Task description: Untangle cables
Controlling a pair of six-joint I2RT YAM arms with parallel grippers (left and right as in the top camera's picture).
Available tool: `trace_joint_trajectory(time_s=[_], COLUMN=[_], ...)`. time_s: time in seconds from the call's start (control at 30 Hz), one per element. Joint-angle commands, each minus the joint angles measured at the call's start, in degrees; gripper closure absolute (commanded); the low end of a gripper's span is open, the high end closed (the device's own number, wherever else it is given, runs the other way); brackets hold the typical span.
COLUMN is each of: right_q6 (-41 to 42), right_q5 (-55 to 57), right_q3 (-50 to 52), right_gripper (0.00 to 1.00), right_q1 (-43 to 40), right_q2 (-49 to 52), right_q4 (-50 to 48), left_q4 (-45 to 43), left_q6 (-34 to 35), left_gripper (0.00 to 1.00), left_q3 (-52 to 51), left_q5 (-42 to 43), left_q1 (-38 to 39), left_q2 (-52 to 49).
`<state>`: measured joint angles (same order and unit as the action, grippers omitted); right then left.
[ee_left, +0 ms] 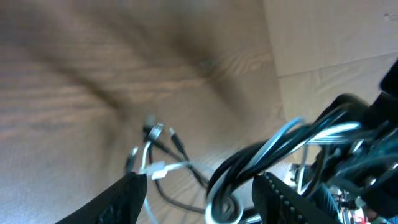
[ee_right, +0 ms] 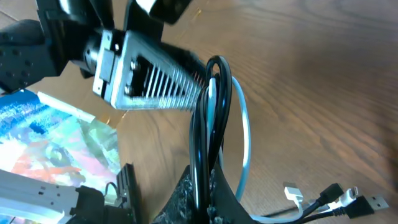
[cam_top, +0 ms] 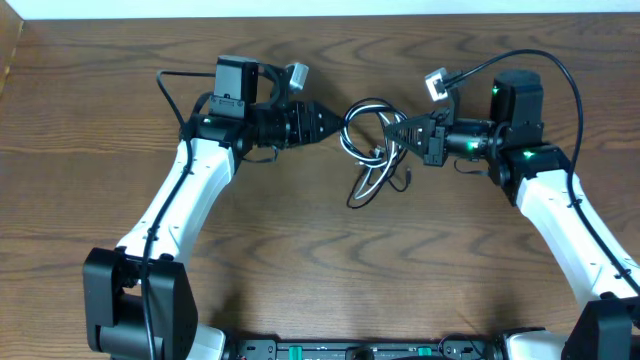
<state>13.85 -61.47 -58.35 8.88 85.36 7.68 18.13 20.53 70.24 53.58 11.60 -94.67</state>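
Observation:
The white cable (cam_top: 351, 140) and the black cable (cam_top: 372, 103) hang as tangled loops between my two grippers, their tails and plug ends (cam_top: 363, 186) hanging above the table. My right gripper (cam_top: 393, 132) is shut on the black cable (ee_right: 213, 99), held upright, with the white cable (ee_right: 244, 137) looping beside it. My left gripper (cam_top: 335, 122) is open, and in the left wrist view its fingers (ee_left: 199, 186) straddle the black-and-white bundle (ee_left: 261, 155) and are closing. Plug ends hang above the wood (ee_left: 157, 132) (ee_right: 292, 193).
The brown wooden table (cam_top: 320, 270) carries both arms. Thick black arm wires arc over each wrist (cam_top: 560, 70) (cam_top: 175, 95). A pale wall edge runs along the back (cam_top: 320, 8). A colourful sheet (ee_right: 56, 143) shows at the left of the right wrist view.

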Motion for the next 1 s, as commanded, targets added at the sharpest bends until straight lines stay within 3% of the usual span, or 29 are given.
trace_joint_trajectory(time_s=[0.0,0.23,0.37,0.43,0.57,0.73,0.83,0.97], right_q6=[0.24,0.33,0.94,0.94,0.9,1.29,6.34,7.39], right_q5=[-0.09,0.04,0.02,0.11,4.83,32.83,53.37,65.24], right_q3=[-0.46,-0.46,-0.48,-0.48,-0.48,-0.48,-0.46,-0.46], right_gripper=[0.99,0.99,0.99,0.99,0.99,0.99,0.99,0.99], right_q1=[0.74,0.76,0.76,0.74,0.57,0.48,0.46,0.48], right_q2=[-0.92,-0.92,-0.92,-0.92,-0.92,-0.92,-0.81,-0.7], right_q4=[-0.09,-0.02,0.31,0.72,3.76,16.57,23.85,27.65], left_q4=[-1.86,-5.25,-8.68,-8.79,-8.59,-5.2,-2.54,0.94], left_q6=[3.21,3.39,3.82,4.15,4.72,2.97,0.85,-1.16], left_gripper=[0.41,0.52,0.7,0.89,0.93,0.92,0.92,0.92], left_q3=[1.25,1.25,1.25,1.25,1.27,1.27,1.27,1.27], left_q5=[0.94,0.81,0.33,-3.52,-7.98,-8.26,-8.31,-9.73], left_q1=[1.66,6.27,8.11,8.76,8.17,4.76,3.67,3.58], left_q2=[-2.43,-6.95,-8.37,-8.41,-8.35,-5.64,-2.78,2.32])
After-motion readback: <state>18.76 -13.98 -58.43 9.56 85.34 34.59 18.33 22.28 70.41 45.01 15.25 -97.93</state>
